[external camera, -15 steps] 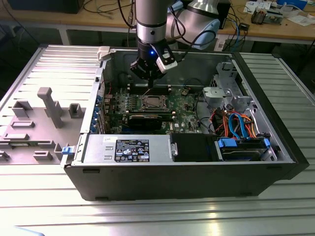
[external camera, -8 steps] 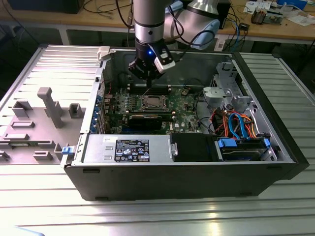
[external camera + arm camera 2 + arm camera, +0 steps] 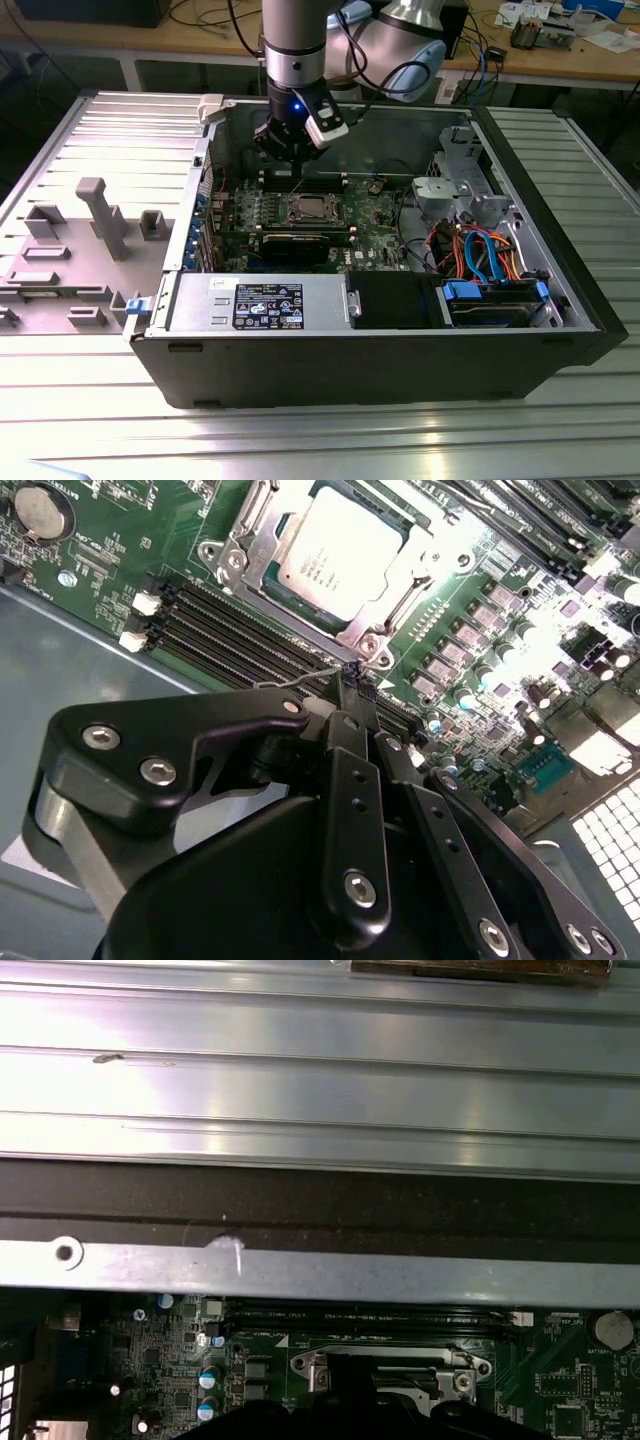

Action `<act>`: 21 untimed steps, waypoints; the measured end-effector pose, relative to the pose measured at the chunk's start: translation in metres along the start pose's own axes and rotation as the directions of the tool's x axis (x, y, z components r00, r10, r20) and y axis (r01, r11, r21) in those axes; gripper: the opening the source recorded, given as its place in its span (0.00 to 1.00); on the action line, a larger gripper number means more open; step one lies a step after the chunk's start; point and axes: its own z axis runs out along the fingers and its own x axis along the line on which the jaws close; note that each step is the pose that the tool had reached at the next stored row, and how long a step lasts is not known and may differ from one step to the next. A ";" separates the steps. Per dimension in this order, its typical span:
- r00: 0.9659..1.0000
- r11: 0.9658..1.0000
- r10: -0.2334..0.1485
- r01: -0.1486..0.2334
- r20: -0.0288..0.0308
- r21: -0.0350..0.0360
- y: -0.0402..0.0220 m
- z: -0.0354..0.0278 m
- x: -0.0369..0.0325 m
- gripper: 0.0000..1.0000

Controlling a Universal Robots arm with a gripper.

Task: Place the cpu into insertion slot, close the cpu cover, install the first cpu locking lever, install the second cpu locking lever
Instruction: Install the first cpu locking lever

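A ribbed metal tabletop (image 3: 320,430) carries an open computer case (image 3: 560,300) lying on its side, with a cluttered wooden bench behind it and a grey plastic fixture plate (image 3: 60,260) beside the case, toward the exterior view's left. Inside the case, the green motherboard (image 3: 375,215) holds the insertion slot (image 3: 311,208), and every place below is given from that slot.

The cpu (image 3: 337,552) sits in the slot, its dull silver top showing through the window of the cpu cover (image 3: 395,590), which lies flat over it with its silver frame around the chip. In the second wrist view a thin wire locking lever (image 3: 300,677) reaches out from the slot's corner over the long black memory slots (image 3: 230,630).

The hand (image 3: 297,152) hangs above the far edge of the slot in the exterior view, pointing down, a blue light glowing on the wrist over it. In the second wrist view its black fingers (image 3: 352,685) are drawn narrowly together, their tips right at the end of the wire lever just beside the slot's corner; whether they actually pinch the wire I cannot tell. A coin battery (image 3: 42,510) sits well apart from the slot on the board
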 end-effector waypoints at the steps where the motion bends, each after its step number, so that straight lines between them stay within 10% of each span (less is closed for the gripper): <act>1: 1.000 1.000 0.000 0.000 0.000 0.000 0.0001 0.0000 0.0006 0.11; 21: 1.000 1.000 0.000 0.000 0.000 0.000 0.0000 0.0011 -0.0014 0.11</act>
